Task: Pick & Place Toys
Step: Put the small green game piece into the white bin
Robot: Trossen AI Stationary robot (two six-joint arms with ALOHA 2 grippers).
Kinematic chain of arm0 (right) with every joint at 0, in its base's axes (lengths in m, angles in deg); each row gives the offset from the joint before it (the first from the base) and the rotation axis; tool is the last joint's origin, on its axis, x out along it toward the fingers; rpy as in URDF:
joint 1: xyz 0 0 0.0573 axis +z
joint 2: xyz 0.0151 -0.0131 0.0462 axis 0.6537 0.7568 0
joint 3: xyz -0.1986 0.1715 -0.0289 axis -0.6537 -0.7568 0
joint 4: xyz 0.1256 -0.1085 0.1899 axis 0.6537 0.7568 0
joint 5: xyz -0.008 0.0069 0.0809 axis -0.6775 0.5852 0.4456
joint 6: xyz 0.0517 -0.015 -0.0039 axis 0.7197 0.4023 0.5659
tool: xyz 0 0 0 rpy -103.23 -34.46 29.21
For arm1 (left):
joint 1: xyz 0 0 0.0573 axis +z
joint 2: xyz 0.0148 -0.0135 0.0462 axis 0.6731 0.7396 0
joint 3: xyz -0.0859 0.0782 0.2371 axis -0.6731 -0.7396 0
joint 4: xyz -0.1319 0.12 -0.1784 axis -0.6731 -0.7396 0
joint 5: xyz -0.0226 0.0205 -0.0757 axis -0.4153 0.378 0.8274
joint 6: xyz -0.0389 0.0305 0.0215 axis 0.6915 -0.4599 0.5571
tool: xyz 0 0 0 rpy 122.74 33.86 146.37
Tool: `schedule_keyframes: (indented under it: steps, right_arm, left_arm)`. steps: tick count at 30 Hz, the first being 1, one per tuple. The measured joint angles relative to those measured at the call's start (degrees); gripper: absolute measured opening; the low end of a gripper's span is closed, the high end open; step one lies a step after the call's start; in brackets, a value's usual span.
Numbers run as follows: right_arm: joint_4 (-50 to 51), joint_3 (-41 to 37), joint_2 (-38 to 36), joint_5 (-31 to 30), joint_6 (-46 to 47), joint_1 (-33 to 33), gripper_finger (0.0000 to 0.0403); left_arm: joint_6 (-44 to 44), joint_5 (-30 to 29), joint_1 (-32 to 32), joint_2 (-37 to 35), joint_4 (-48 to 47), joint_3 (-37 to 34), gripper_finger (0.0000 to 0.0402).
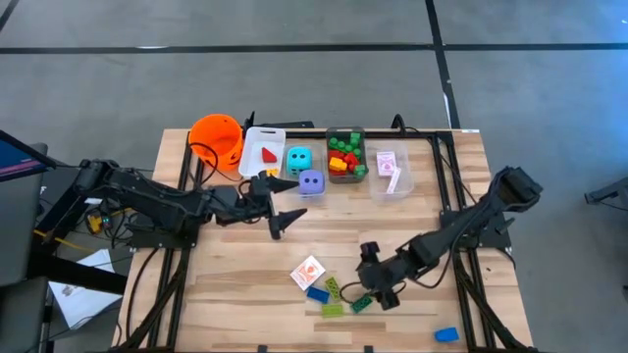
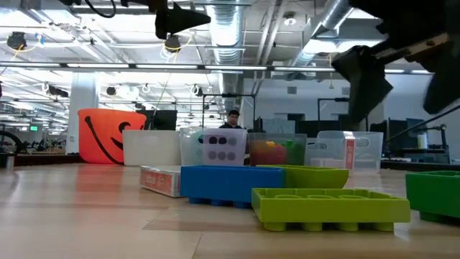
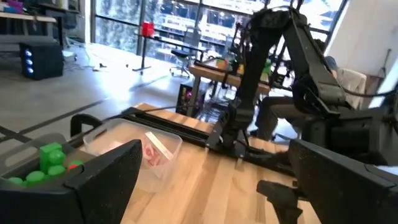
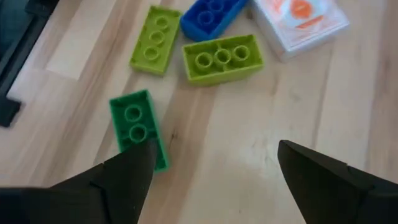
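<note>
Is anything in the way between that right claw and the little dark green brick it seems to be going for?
Nothing visible is. The right tool hangs open right by the dark green brick, one finger already at the brick's end. The two lime bricks, blue brick and card pack lie beyond it, apart.
</note>
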State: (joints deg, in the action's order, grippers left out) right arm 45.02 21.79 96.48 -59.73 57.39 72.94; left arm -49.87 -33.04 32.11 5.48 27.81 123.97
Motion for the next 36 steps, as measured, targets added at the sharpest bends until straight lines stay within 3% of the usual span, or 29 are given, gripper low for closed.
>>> schedule_keyframes:
  steps: [4, 10, 17, 36]
  right_arm:
    - [-0.35, 2.61, 2.68, 0.21, -3.04, 0.62, 0.033]
    - [-1.41, 4.82, 7.67, 7.15, -4.39, 0.61, 0.033]
    - [-2.05, 5.38, 12.39, 10.35, -4.4, 0.34, 0.033]
    - [-0.99, 6.03, 12.28, 10.32, -4.56, 0.16, 0.033]
  left_arm:
    - [0.01, 1.01, 0.0, 0.02, -1.09, 0.0, 0.0397]
    - [0.02, 1.05, 0.0, 0.0, -1.9, 0.02, 0.0397]
    - [0.17, 1.09, 0.0, 0.01, -2.35, 0.02, 0.0397]
    - [0.17, 1.09, 0.0, 0.02, -2.45, 0.02, 0.0397]
